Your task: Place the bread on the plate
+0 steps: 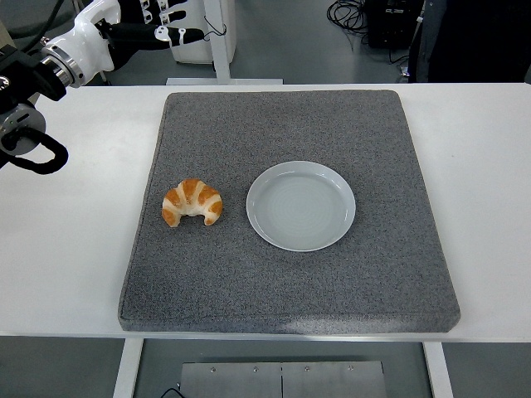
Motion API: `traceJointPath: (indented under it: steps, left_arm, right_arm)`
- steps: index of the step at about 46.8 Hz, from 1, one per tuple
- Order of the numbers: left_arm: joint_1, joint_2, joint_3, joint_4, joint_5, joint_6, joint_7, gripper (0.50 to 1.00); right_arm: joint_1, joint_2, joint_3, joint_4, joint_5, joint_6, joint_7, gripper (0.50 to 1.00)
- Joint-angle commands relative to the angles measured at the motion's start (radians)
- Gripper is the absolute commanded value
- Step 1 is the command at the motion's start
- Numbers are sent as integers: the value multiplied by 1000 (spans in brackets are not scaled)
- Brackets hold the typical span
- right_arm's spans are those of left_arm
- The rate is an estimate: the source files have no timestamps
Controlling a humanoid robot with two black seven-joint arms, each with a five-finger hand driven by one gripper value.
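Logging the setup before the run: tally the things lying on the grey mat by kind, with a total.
Golden-brown striped croissant: 1
Round pale grey-blue ceramic plate, empty: 1
Total on the dark grey felt mat: 2

White table (75,249) under even light, with a grey mat (290,124) spread over its middle. Beyond the far edge, grey floor (282,41), a white post (220,37), black cables (348,12) near the far right corner.
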Motion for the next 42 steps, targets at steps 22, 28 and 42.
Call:
traceJointPath:
  steps: [22, 28, 42]
  left_arm:
    - [-68, 119, 152, -128, 377, -5, 2, 1000]
    - [-66, 128, 164, -135, 490, -5, 2, 1000]
    - [-53, 134, 223, -137, 639, -3, -4, 1000]
  right_arm:
    - [0, 0, 0, 0, 0, 0, 0, 1000]
    - [0, 0, 0, 0, 0, 0, 0, 1000]
    - [0, 0, 0, 0, 0, 0, 0, 1000]
